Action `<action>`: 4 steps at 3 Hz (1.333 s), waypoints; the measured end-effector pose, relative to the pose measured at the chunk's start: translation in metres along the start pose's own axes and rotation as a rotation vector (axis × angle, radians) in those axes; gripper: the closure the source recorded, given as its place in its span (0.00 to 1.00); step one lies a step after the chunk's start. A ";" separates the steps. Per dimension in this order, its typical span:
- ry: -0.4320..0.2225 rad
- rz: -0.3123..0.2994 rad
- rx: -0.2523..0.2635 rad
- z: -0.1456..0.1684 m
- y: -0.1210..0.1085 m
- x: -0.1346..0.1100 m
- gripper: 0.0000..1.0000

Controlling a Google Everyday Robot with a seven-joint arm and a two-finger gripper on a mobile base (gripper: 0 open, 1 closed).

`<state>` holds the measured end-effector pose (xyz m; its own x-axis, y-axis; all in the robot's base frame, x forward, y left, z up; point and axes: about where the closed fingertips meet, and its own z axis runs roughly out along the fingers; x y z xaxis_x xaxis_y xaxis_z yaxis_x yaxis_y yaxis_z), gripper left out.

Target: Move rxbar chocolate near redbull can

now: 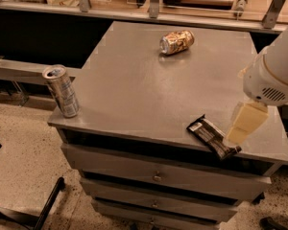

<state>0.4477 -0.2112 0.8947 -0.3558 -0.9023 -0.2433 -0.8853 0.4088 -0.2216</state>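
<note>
The rxbar chocolate [213, 138] lies at the cabinet's [149, 95] front-right edge, with the gripper [245, 124] just over it — how wide it is, I cannot tell. A glancing touch could push the bar off — the redbull can [61, 91] stands at the front-left corner.

rxbar chocolate [212, 137] flat at front-right edge, perhaps touching gripper [234, 135]; redbull can [61, 91] upright, front-left corner

Tbl [149, 95] — redbull can [61, 91], rxbar chocolate [212, 137], gold can [176, 42] — claw [235, 135] above
</note>
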 end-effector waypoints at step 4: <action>-0.002 0.080 -0.154 0.067 0.028 0.001 0.18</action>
<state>0.4427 -0.1919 0.8251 -0.4265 -0.8673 -0.2568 -0.8896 0.4536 -0.0544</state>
